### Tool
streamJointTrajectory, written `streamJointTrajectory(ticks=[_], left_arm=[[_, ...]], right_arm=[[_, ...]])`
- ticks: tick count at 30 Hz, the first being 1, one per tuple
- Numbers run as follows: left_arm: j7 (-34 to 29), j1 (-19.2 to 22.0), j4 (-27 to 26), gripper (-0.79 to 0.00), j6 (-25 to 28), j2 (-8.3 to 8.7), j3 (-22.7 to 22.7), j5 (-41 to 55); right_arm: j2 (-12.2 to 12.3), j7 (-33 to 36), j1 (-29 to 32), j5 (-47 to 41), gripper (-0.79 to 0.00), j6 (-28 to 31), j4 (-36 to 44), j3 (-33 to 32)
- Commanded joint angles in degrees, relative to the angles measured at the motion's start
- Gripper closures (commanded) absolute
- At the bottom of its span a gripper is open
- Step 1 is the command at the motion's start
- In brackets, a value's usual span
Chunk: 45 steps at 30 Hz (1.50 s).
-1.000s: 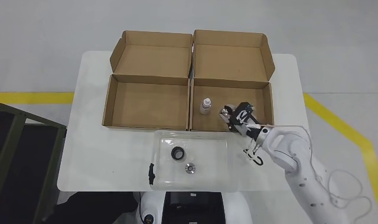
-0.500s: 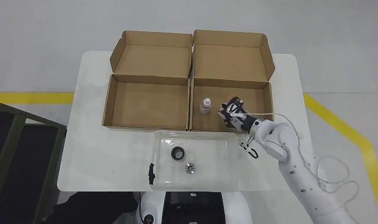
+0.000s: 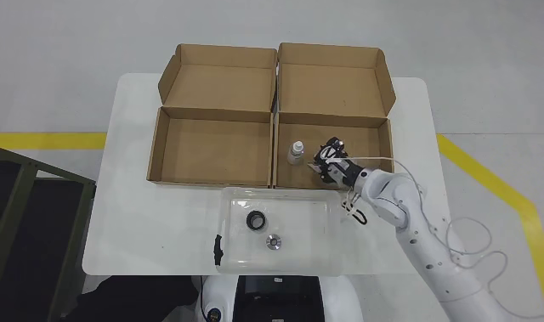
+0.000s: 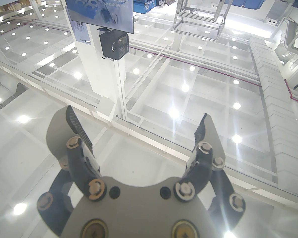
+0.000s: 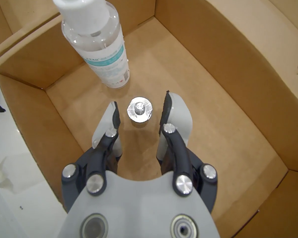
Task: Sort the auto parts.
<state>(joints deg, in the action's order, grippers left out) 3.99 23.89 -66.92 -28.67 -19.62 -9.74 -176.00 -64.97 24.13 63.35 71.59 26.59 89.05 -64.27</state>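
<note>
Right, the right gripper (image 5: 141, 101) is down inside the right-hand brown cardboard box (image 5: 213, 50), and its fingers (image 5: 175, 110) are spread apart with nothing held. The small round silver metal part (image 5: 139, 112) sits flat on the box floor between them, with a sliver of daylight on either side. To me this looks like the release end of a placement, so the trick now is a clean exit: lift straight up, no sideways drift, or a fingertip will clip that disc and skate it across the cardboard. Mind the neighbour too, because the clear plastic bottle with the white cap (image 5: 99, 38) stands upright just beyond the part, and I'd say it would tip at a nudge. Looking down over the white bench (image 3: 136, 211), the clear plastic tray (image 3: 228, 228) near the robot holds a black ring-shaped part (image 3: 256, 222) and a second silver round part (image 3: 274, 241), so I reckon there's more to sort, while the left-hand cardboard box (image 3: 212, 152) has nothing in it. The left gripper (image 4: 137, 117) points up at the ceiling, fingers wide apart, nothing between them.
</note>
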Motion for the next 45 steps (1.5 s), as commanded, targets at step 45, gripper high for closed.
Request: streamJointTrajectory(ticks=[45], left_arm=[[0.0, 0.0, 0.0, -0.785, 0.0, 0.00, 0.0, 0.0]], right_arm=[[3.0, 0.1, 22.1, 4.7, -0.613, 11.8, 35.9, -2.7]])
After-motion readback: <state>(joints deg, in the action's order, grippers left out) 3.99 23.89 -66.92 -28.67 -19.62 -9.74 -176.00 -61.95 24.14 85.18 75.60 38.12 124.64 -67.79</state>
